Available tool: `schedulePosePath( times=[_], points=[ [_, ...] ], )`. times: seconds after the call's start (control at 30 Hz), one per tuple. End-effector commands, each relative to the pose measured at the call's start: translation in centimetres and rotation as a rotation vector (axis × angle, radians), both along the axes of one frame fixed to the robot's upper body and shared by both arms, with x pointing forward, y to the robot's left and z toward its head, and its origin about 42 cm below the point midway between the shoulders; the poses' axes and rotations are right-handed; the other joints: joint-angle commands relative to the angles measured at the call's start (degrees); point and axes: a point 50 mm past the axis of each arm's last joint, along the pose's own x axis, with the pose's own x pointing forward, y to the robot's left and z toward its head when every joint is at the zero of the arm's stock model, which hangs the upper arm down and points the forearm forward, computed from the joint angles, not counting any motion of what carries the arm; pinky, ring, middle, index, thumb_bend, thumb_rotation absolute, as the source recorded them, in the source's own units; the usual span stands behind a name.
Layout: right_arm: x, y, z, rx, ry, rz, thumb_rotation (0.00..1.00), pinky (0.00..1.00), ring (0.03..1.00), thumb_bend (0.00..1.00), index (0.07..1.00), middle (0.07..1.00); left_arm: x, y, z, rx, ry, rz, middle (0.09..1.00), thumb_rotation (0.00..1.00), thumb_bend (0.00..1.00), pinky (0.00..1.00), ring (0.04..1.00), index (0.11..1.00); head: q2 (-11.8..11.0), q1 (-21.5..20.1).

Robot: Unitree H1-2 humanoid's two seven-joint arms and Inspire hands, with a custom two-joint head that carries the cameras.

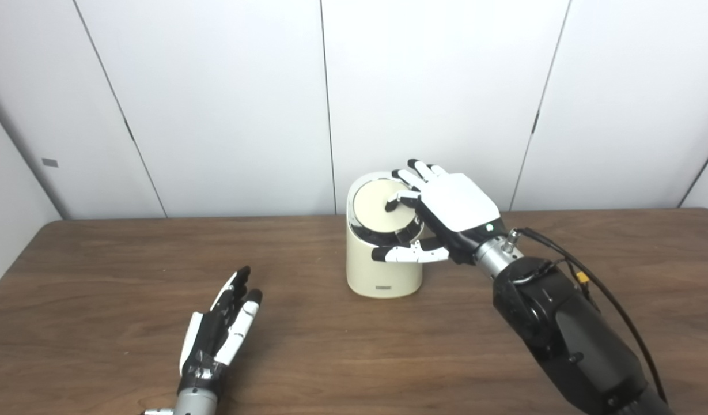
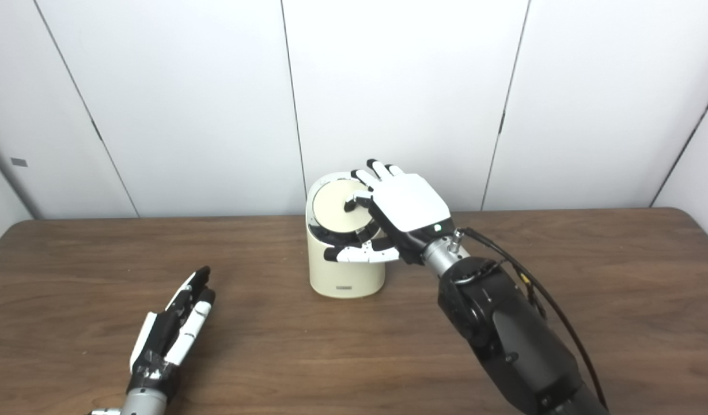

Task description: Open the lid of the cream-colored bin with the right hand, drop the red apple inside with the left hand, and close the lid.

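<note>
The cream-colored bin [image 1: 382,265] stands upright at the middle of the table. Its round lid [image 1: 379,206] lies in the top opening, with a dark gap along its front edge. My right hand [image 1: 446,210] is over the bin's right top side; its fingers [image 1: 414,176] are spread and only the index finger reaches down to the lid, and its thumb [image 1: 408,252] lies across the bin's front wall. My left hand [image 1: 221,328] is held open and empty above the table at the front left, palm turned inward. I see no red apple in either view.
The brown wooden table [image 1: 100,276] reaches to white wall panels [image 1: 215,104] behind. My right forearm [image 1: 567,328] with its black cable crosses the table's front right.
</note>
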Motion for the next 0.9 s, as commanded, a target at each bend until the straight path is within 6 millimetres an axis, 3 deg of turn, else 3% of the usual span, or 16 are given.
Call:
schedulePosePath(
  times=[0.0,0.33,0.47,0.67,0.87],
  points=[
    [-0.2,-0.4,0.1,0.012,0.032,-0.008,0.94,0.96,1.000,0.56,0.698,0.943,0.0,-0.2,0.7,0.008,-0.016,-0.013,0.967,0.72,0.57,0.98,0.974,0.953,0.02,0.00],
    [-2.4,-2.1,5.1,0.145,-0.120,-0.049,0.90,0.93,0.995,0.51,0.734,0.926,0.0,0.0,0.5,-0.016,-0.024,-0.014,0.971,0.69,0.56,0.99,0.981,0.955,-0.16,-0.27],
    [-3.4,-3.9,5.5,0.169,-0.128,-0.106,0.78,0.91,0.986,0.44,0.739,0.922,0.1,0.1,0.5,-0.007,-0.032,-0.013,0.964,0.69,0.55,0.98,0.970,0.952,-0.33,-0.30],
    [-5.0,-8.0,1.9,0.271,-0.019,-0.193,0.72,0.87,0.952,0.45,0.796,0.925,-0.3,0.7,0.8,0.010,-0.042,-0.018,0.962,0.70,0.52,0.96,0.968,0.956,-0.53,-0.04],
    [-7.1,-10.6,-3.3,0.412,0.189,-0.245,0.77,0.87,0.964,0.49,0.901,0.958,-1.2,2.4,1.2,0.070,-0.043,-0.009,0.981,0.69,0.51,0.94,0.977,0.964,-0.89,0.30]
  ],
)
